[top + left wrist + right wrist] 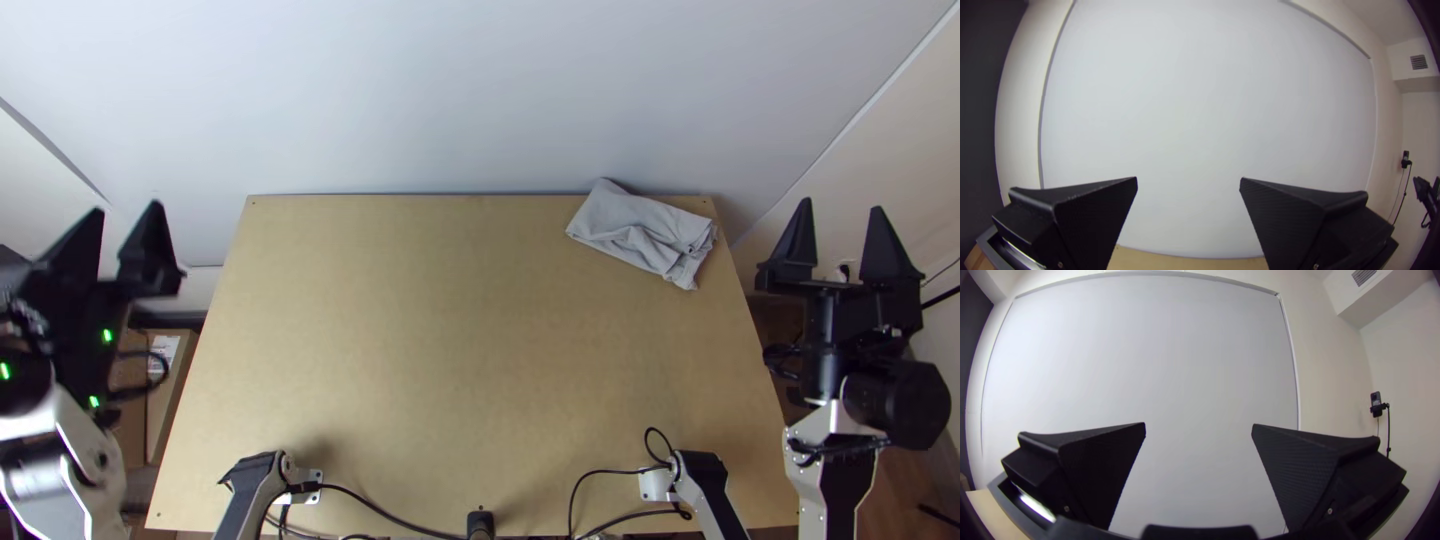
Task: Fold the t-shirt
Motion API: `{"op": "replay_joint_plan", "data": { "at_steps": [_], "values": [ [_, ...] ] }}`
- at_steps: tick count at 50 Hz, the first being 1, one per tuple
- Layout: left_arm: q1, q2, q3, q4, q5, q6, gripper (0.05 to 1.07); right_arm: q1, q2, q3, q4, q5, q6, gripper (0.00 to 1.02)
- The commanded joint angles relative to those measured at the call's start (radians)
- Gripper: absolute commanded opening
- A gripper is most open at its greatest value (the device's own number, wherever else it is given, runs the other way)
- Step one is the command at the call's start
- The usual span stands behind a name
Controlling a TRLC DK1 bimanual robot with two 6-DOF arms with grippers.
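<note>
While left fingers (1092, 215) and right fingers (1102, 470) stand spread, folding looks done; the shirt (632, 222) (rumpled, far right) likely needs leaving.

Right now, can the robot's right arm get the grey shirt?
Probably yes. The right arm is just off the table's right side, its jaws open and empty. The shirt lies rumpled near the far right corner, and I see nothing between them.
</note>
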Motion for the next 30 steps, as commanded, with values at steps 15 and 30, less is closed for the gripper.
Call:
{"op": "replay_joint_plan", "data": {
  "at_steps": [15,30],
  "values": [
    [0.035,-0.554,-0.662,0.456,0.01,0.031,1.03,0.131,-0.333,-0.339,0.162,-0.003,0.049,0.98],
    [0.032,-0.689,-0.915,0.433,0.011,0.013,1.03,0.13,-0.483,-0.611,0.182,0.009,0.121,0.98]
  ]
}}
